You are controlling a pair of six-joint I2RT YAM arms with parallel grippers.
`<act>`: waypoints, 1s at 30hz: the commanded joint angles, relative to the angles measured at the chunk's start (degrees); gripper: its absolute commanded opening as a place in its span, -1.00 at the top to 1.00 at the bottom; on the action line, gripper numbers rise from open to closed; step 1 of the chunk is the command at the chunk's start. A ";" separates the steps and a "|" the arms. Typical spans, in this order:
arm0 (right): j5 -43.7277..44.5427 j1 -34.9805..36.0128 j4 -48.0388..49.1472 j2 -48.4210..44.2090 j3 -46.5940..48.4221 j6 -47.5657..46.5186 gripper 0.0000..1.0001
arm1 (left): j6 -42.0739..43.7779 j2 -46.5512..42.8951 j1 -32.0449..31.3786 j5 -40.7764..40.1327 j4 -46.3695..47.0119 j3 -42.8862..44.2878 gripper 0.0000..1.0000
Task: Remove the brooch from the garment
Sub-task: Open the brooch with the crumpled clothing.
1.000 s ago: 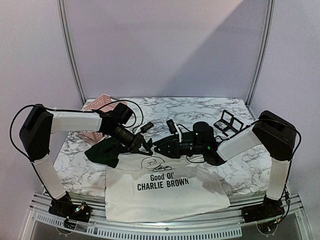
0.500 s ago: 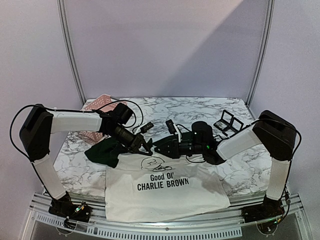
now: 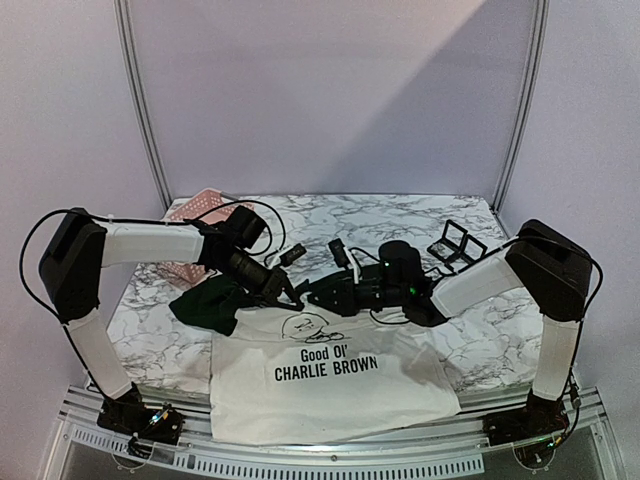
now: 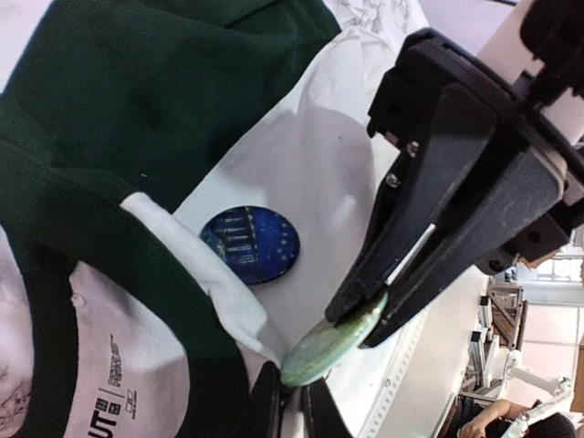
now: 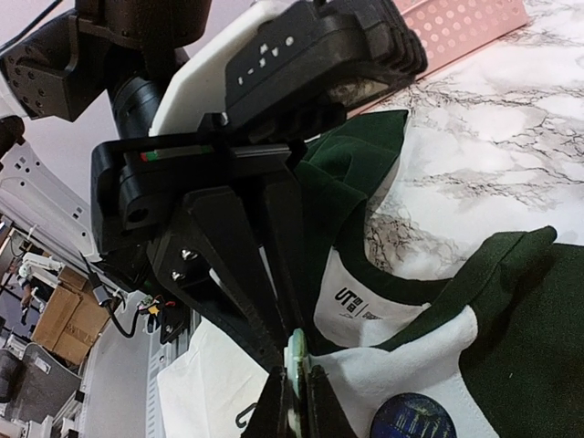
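The brooch [image 4: 333, 342], a thin round disc of pale green with a smooth, slightly glossy face, stood edge-on at the chest of the garment [image 3: 330, 395], just below the neck opening and near the left sleeve. The right gripper [image 4: 360, 319] had its two tapered black fingers clamped on the disc's rim, the flat pads pressed to either face. The left gripper [image 4: 290, 406] met it tip to tip, its slim fingers pinched together on a fold of white cloth right at the disc's lower edge. Beside the brooch a blue badge [image 4: 250, 244], round and flat with a dark printed pattern, lay on the white fabric, apart from both grippers. The shirt was soft white knit with dark green sleeves, a ribbed green collar [image 4: 36, 365] and block black lettering across the front; it lay spread out, rumpled near the neck and hanging over the near edge of the table [image 3: 480, 330], whose top was white marble veined in grey. At the far left stood a pink basket [image 3: 200, 210] with perforated walls, and at the far right a small black wire frame [image 3: 457, 243], the latter well apart from the shirt.
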 commanded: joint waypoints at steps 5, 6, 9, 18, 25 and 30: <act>5.89 3.31 -10.43 2.76 5.17 -3.69 1.00 | 0.18 -1.37 -0.28 -0.89 3.55 0.32 1.00; 6.79 3.41 -11.22 2.93 5.46 -4.10 1.00 | 0.13 -1.46 -0.24 -0.89 3.62 0.27 1.00; 10.02 3.52 -12.56 3.29 5.50 -4.11 1.00 | 0.18 -1.61 -0.21 -1.05 3.65 0.32 1.00; 16.19 3.55 -16.69 3.38 5.99 -3.72 1.00 | -0.09 -1.54 -0.20 -0.64 4.31 0.06 1.00; 17.13 3.52 -18.74 4.48 7.00 -3.27 1.00 | -0.44 -1.84 -0.20 0.27 5.44 -0.38 1.00; 16.72 3.51 -19.18 4.59 7.27 -3.79 0.95 | -0.55 -1.76 -0.27 0.35 5.61 -0.39 1.00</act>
